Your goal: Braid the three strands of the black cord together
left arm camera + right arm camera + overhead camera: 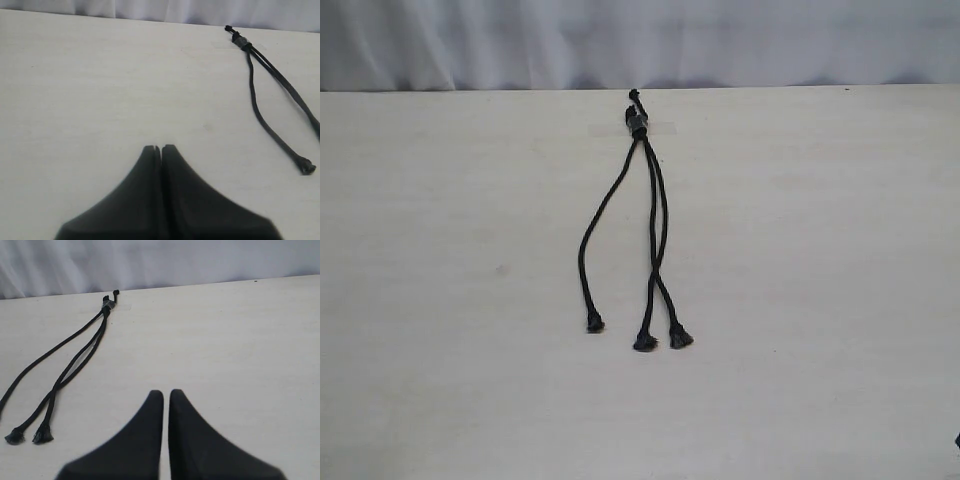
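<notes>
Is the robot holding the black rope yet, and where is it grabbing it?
No, nothing is held. Both the left gripper and the right gripper are shut on nothing, away from the black cord, which lies untouched on the table.

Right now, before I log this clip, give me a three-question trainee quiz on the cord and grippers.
1. True or false: the two strands nearest the right gripper cross each other.
2. How many strands leave the bound end of the black cord? A) two B) three C) four
3. Is the left gripper holding a strand?

Key: 1 true; 2 B; 3 no, its jaws are shut on nothing, away from the cord.
</notes>
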`<state>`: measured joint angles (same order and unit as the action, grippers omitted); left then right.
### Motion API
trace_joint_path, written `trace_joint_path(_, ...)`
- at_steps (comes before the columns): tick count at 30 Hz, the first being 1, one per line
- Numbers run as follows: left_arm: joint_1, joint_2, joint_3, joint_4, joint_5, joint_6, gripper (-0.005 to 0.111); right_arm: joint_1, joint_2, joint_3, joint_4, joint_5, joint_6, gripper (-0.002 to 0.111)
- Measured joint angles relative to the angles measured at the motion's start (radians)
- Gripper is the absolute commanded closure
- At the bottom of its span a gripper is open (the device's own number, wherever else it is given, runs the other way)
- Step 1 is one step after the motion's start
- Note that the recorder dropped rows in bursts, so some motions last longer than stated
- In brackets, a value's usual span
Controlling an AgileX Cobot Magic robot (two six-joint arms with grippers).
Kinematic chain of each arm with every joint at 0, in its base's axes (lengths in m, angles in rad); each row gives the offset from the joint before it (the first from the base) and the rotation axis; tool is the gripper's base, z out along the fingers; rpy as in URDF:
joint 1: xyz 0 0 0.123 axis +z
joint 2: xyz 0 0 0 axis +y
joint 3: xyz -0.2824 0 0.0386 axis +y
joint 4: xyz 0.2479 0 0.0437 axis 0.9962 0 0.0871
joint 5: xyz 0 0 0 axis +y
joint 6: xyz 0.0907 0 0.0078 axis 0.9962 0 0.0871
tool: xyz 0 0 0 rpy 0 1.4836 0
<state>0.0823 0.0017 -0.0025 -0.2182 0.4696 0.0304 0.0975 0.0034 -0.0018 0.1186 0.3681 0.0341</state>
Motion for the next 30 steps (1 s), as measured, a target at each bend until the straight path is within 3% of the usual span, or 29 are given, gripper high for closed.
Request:
trace_joint_path(8,0.0,0.0,0.0,0.003,-0.04,0.0,0.107,0.0,0.0,0.0,0.0,-0.021,0.0,0.104)
trace_joint_path(14,0.0,0.0,0.0,0.003,-0.239,0.0,0.107,0.0,0.0,0.0,0.0,-0.266,0.0,0.104)
trace_joint_path(19,0.0,0.0,0.0,0.003,-0.319,0.0,0.107,0.0,0.0,0.0,0.0,-0.462,0.0,0.104)
trace_joint_path(30,0.0,0.0,0.0,0.118,-0.47,0.0,0.107,0.0,0.0,0.0,0.004,-0.623,-0.02,0.104)
